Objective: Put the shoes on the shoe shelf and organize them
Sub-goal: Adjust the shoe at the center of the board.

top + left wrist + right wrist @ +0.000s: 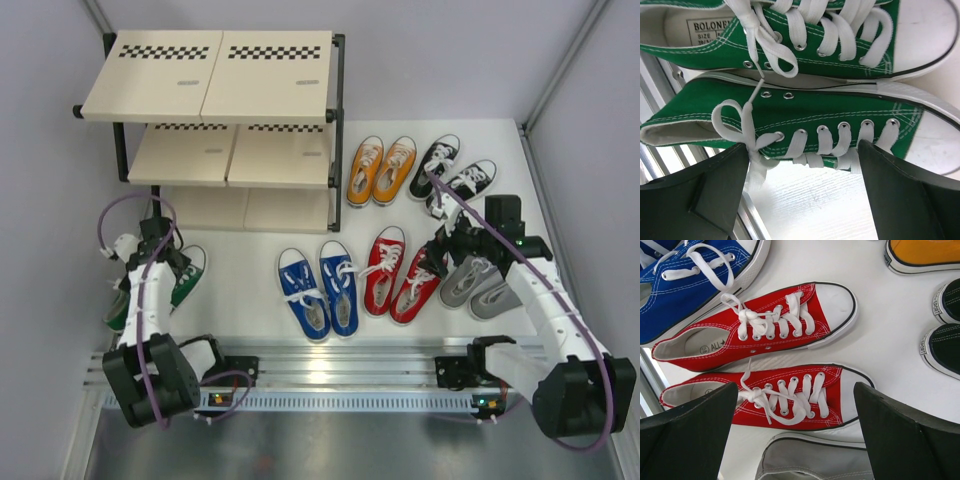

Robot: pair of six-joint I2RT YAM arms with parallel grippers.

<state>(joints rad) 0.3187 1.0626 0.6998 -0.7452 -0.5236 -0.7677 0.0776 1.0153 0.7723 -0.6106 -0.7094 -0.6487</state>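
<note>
The shoe shelf (pixel 150 85) stands at the back left with bare boards. The shoes lie in pairs on the white table: orange (pixel 380 170), black (pixel 458 172), blue (pixel 318 292), red (pixel 398 272) and grey (pixel 480 285). The green pair (pixel 188 275) lies at the left, half hidden by my left arm. My left gripper (pixel 802 157) hangs open right at the nearer green shoe (pixel 790 112), which shows between its fingers. My right gripper (pixel 795 390) is open above the nearer red shoe (pixel 790 400), with a grey shoe (pixel 815 460) below it.
An aluminium rail (pixel 340 375) carrying both arm bases runs along the table's near edge. Grey enclosure walls close in left and right. The blue pair (pixel 685 280), an orange heel (pixel 925 252) and black heels (pixel 947 345) ring the red shoes.
</note>
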